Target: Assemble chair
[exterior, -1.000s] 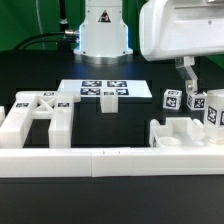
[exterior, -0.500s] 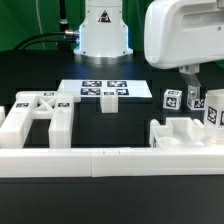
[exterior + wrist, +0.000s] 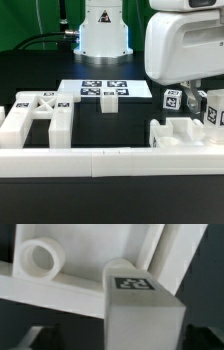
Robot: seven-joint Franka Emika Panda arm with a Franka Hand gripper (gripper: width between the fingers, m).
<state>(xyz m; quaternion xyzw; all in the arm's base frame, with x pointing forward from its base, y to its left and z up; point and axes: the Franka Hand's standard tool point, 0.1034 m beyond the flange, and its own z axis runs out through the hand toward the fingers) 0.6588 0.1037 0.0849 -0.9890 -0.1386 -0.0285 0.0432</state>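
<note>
The chair is in loose white parts on the black counter (image 3: 125, 125). An X-braced frame (image 3: 35, 110) lies at the exterior view's left, and a small block (image 3: 108, 103) sits at the front edge of the marker board (image 3: 85, 90). At the right, a low panel piece (image 3: 185, 132) lies with two small tagged blocks just behind it and one tagged leg standing at its right.

Bare counter lies open between frame and panel piece, and the long border wall (image 3: 110, 160) closes the near edge. The arm's white body (image 3: 185, 45) is cut off by the picture edge and hides the far right. The hand (image 3: 189, 98) hangs beside the tagged leg; it is open.

Only the wrist view shows one tagged leg (image 3: 140, 303) up close, blurred, before a panel with a round hole (image 3: 40, 258).
</note>
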